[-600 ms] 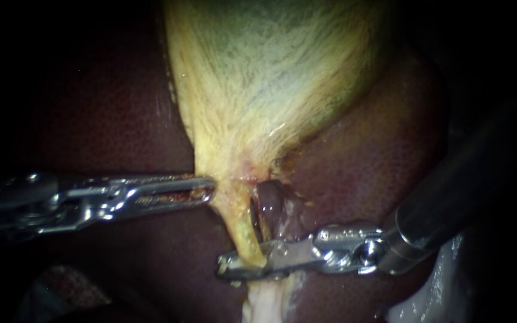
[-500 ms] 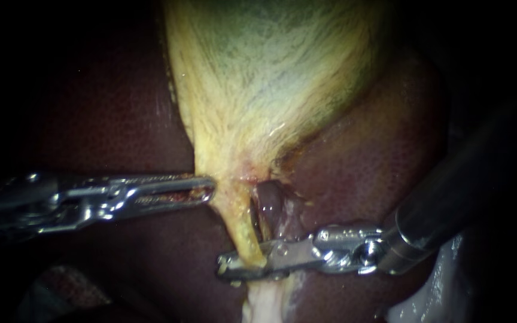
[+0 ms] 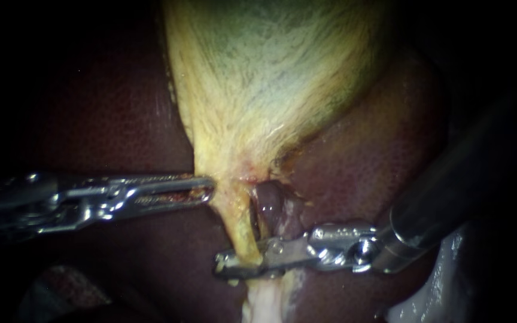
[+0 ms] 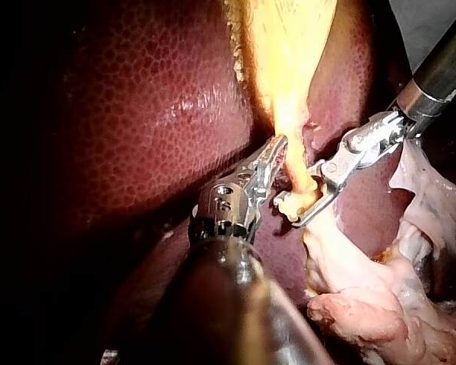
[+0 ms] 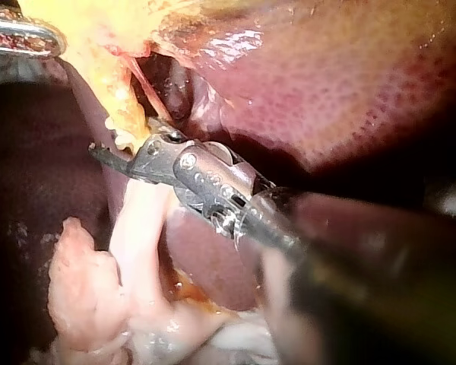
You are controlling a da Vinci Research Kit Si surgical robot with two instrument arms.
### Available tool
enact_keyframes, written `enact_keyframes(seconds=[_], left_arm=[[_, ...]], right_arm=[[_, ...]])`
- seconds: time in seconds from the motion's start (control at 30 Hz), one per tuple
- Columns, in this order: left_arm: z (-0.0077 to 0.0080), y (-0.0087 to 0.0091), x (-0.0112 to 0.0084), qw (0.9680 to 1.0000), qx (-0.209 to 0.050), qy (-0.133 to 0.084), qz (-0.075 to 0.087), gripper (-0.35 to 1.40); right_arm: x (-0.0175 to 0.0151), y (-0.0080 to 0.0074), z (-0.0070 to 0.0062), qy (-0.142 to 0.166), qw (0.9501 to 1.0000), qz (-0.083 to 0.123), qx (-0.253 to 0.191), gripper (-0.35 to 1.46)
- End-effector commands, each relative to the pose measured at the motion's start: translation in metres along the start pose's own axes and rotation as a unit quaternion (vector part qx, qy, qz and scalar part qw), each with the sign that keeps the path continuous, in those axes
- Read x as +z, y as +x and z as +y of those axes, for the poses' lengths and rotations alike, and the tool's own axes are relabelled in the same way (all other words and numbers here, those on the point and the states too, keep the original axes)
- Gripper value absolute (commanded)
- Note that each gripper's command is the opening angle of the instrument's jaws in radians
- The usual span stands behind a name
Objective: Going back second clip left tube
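**Endoscope view.**
- Item: left tube [image 3: 242, 230], a thin yellow strand. It runs from the gallbladder [image 3: 270, 78] neck at centre frame down to the lower centre, with the liver [image 3: 109, 119] on both sides.
- A darker tube [image 3: 265, 206] lies just to its right.
- Right instrument [image 3: 225, 266]: enters from the right, slanting down. Its jaws stand slightly apart astride the left tube's lower end, with the strand in the gap. No clip can be made out.
- Left instrument [image 3: 204, 191]: enters from the left, with its tip against the edge of the gallbladder neck. Whether it grips there cannot be told.

**Left wrist view.**
- Left tube [image 4: 296, 179]: just ahead of the left instrument [image 4: 273, 160], crossing into the parted jaws of the right instrument [image 4: 308, 196].
- Pale ragged tissue [image 4: 342, 266] hangs beyond those jaws.

**Right wrist view.**
- Left tube [image 5: 121, 114]: lies across the right instrument [image 5: 110, 156] at its jaws, yellow on one side and pale on the other.
- Left instrument [image 5: 23, 34]: well beyond, by the gallbladder neck.

**Handling, as judged.**
- Soft, wet, slippery, very light and easily torn.
- Hold it only squarely across its width, between the neck and the pale stump, clear of the darker tube.
- When withdrawing, the jaws should slide off along their own line; a sideways drag would likely tear the strand.
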Motion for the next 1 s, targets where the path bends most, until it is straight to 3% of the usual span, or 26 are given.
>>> enact_keyframes(seconds=[0.03,0.3,0.63,1.0], left_arm=[[0.0000,0.0000,-0.0001,1.0000,0.000,0.000,0.000,-0.08],[-0.0002,0.0000,-0.0002,1.0000,0.000,0.000,0.000,-0.10],[-0.0006,0.0001,-0.0005,1.0000,0.000,-0.001,-0.001,-0.10],[-0.0007,0.0003,-0.0004,1.0000,0.000,-0.001,-0.001,-0.10]], right_arm=[[0.0000,0.0000,-0.0001,0.001,0.9999,0.002,-0.012,0.44],[0.0002,0.0000,0.0003,0.003,0.9979,0.016,-0.063,0.53],[-0.0004,-0.0005,0.0015,0.003,0.9964,0.015,-0.084,0.58],[-0.0005,-0.0004,0.0015,0.005,0.9937,0.020,-0.110,0.59]])
